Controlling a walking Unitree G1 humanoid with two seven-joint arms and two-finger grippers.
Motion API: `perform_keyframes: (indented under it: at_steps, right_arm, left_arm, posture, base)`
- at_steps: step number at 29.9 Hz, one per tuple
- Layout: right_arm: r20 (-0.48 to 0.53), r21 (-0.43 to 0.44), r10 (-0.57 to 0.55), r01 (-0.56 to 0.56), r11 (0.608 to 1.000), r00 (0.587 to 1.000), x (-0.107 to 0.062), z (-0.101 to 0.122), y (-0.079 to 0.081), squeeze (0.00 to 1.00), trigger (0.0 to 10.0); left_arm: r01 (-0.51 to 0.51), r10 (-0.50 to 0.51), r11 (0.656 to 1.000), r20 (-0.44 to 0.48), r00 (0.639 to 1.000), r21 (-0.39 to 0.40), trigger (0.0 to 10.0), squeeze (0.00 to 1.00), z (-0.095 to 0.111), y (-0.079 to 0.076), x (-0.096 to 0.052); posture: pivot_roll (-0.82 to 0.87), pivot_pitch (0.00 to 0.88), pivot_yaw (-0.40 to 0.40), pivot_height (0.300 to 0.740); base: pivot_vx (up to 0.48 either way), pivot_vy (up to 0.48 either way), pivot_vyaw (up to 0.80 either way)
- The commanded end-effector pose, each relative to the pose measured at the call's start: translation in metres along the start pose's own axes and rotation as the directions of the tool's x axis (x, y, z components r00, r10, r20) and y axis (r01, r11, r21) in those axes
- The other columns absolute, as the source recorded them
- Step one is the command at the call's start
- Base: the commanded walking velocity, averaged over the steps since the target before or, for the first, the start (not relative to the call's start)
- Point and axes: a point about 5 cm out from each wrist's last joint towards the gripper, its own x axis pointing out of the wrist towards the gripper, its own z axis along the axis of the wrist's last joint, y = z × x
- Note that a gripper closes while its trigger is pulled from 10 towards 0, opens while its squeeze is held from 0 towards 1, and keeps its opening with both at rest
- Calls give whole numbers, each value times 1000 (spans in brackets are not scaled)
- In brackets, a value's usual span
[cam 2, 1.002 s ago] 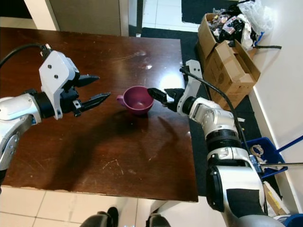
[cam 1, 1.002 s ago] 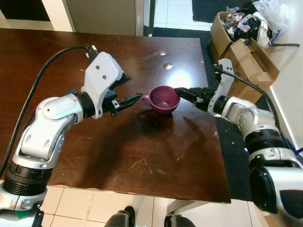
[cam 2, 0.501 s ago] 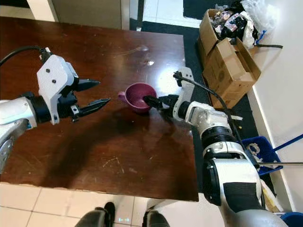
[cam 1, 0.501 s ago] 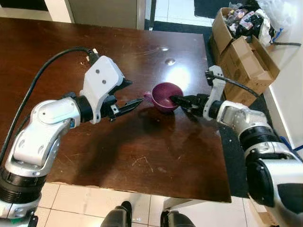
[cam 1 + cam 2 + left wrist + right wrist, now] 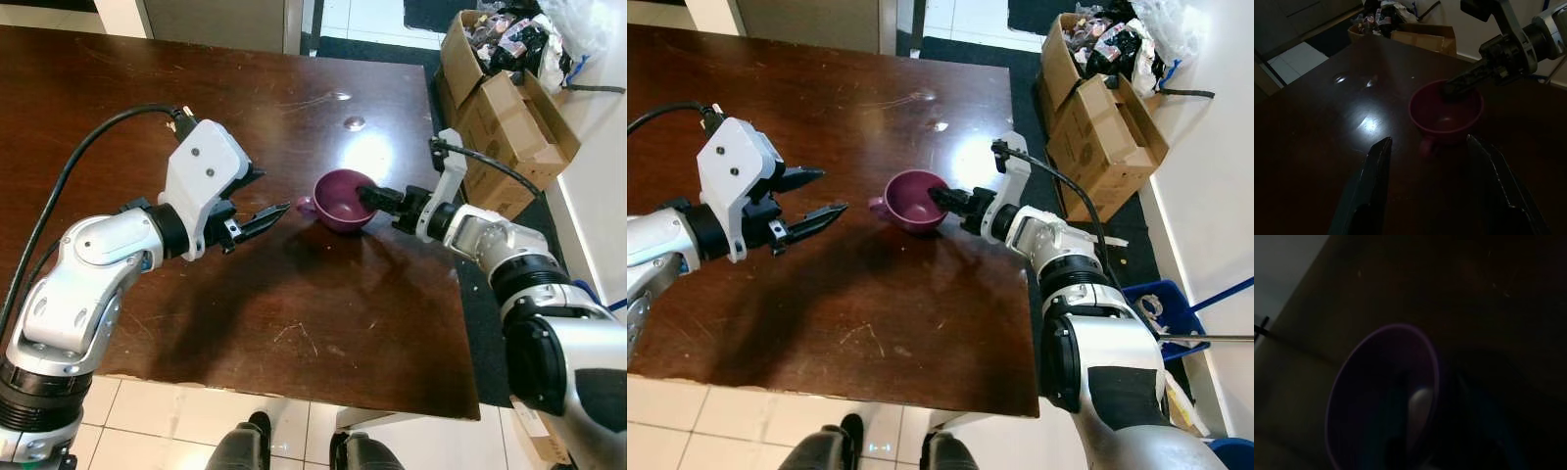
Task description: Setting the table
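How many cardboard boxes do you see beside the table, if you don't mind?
2: an open cardboard box of clutter by the table's far right corner, and a closed box just nearer; more may be hidden.

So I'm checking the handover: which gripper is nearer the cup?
Right. The right gripper openly straddles the cup's rim on its right side, one finger inside. The left gripper hovers open to the cup's left, short of the handle, not touching.

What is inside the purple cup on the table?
One finger of the right gripper reaches over the rim into the purple cup, the other stays outside. Otherwise the cup looks empty; the part of the bottom under the finger is hidden.
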Motion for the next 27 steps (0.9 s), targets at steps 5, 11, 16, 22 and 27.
perform_keyframes:
  at_steps: [5, 11, 16, 22, 27]
  right_arm:
    - [26, 52, 14, -16, 998, 1000, 4, -6, 2, 0, 0]
    - [50, 82, 13, -17, 997, 999, 4, -9, 1, 0, 0]
    - [180, 104, 37, -56, 993, 983, -2, 15, 3, 0, 0]
    - [229, -50, 89, -80, 996, 969, -5, 32, 14, 0, 10000]
    - [256, -159, 116, -76, 984, 960, -12, 28, 28, 0, 10000]
  left_arm:
    - [-7, 7, 1000, 2, 1000, -11, 10000, 0, -3, -4, 1]
    - [-21, 21, 1000, 12, 1000, -18, 10000, 0, -5, -5, 5]
    - [-48, 49, 998, 24, 999, -32, 10000, 0, -7, -6, 10]
    - [-122, 124, 991, 32, 992, -52, 10000, 0, -9, -2, 15]
    - [-214, 218, 973, 37, 975, -91, 10000, 0, -10, 10, 12]
  posture:
    - [109, 107, 10, 740]
    - [92, 79, 9, 740]
    - [67, 60, 11, 740]
    - [34, 51, 24, 740]
    - [15, 50, 35, 740]
  base:
    - [0, 0, 0]
    - [0, 0, 0]
    - [0, 0, 0]
    - [0, 0, 0]
    - [0, 0, 0]
